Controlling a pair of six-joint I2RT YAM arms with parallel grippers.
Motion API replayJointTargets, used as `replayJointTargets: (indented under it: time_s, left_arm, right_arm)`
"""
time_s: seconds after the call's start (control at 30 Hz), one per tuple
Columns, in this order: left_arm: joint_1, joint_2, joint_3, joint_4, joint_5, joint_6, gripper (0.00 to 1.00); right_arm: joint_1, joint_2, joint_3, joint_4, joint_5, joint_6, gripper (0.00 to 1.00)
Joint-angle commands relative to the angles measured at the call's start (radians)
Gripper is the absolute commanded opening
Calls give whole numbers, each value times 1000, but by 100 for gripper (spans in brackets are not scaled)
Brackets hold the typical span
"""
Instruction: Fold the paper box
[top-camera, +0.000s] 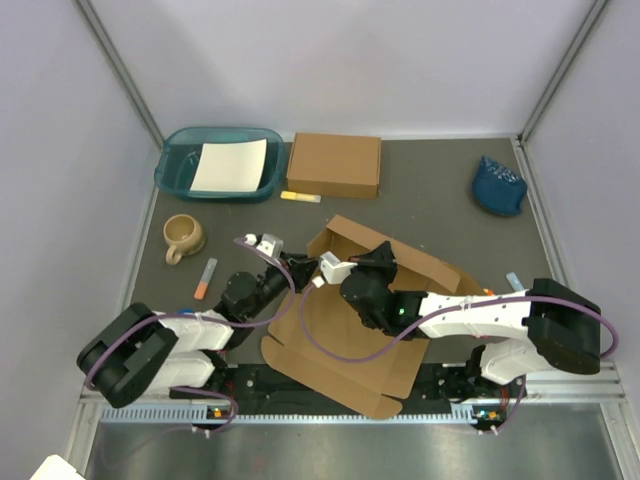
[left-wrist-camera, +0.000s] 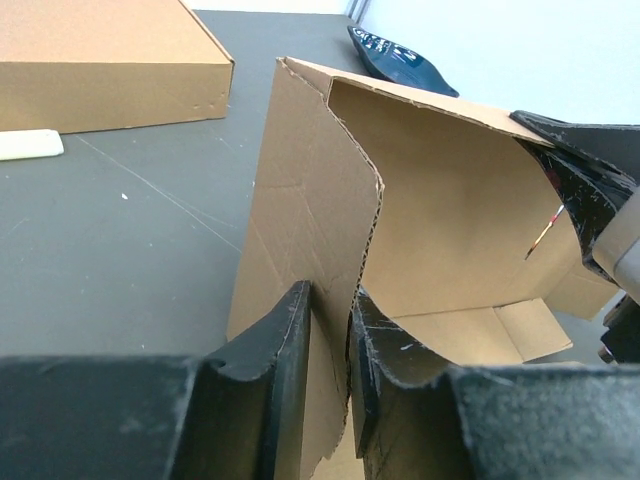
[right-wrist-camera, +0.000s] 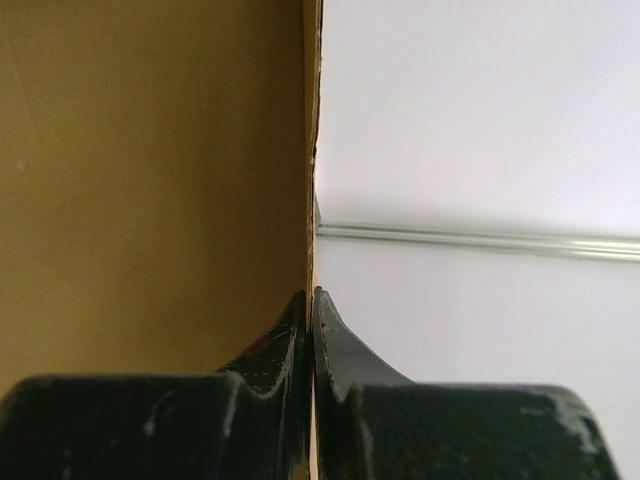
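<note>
Near the front edge of the table (top-camera: 440, 200), between the two arm bases, the paper box (top-camera: 340, 365) is lying half folded. You are looking at a brown die-cut cardboard sheet. Its broad front panel is lying flat on the table, with notched corners showing toward the arm bases, while its far part is standing up as walls that are meeting in an open corner. In the left wrist view the raised side wall is showing a ragged, toothed edge and faint crease lines. Behind it the back wall is rising taller, with a short flap lying at its foot on the floor of the box.

Your left gripper (top-camera: 305, 268) is sitting at the left end of the raised part, its jaws straddling the near edge of that side wall. The jaws are standing only narrowly apart, a little wider than the board passing between them, so they are looking loose around it rather than clamped.

Your right gripper (top-camera: 380, 252) is reaching in from the right above the flat panel and is pinching the back wall at its upper edge. In its own wrist view the fingers are pressing together on the thin edge of the board, and the brown face is filling the left half of the view.

Across the table, a closed brown box (top-camera: 335, 165) is standing well apart from the sheet.
</note>
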Motion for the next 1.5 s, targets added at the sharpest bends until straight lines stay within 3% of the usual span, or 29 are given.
replayJointTargets:
  time_s: [0.0,0.27,0.63,0.8,0.93,1.0,1.23,1.47]
  left_arm:
    - [-18,-44,-27,40,-10,8,26]
    - [-18,-133,-39,-40,-79,26,42]
    - [-18,-321,-21,-175,-177,69,48]
    - [-18,-436,33,-304,-321,43,51]
    - [-17,-486,31,-304,-455,24,53]
    - [-15,-481,27,-295,-537,2,56]
    - [40,-349,73,-278,-620,-38,57]
    - [184,-191,180,-355,-589,-122,53]
  right_arm:
    - [17,23,-14,-33,-77,59,0]
    - [19,22,-14,-35,-77,57,0]
    - [22,16,-15,-36,-79,59,0]
    - [22,13,-18,-35,-79,57,0]
    - [24,14,-17,-32,-80,57,0]
    - [24,14,-17,-32,-80,59,0]
    - [30,8,-20,-38,-80,59,0]
    - [36,9,-21,-41,-80,65,0]
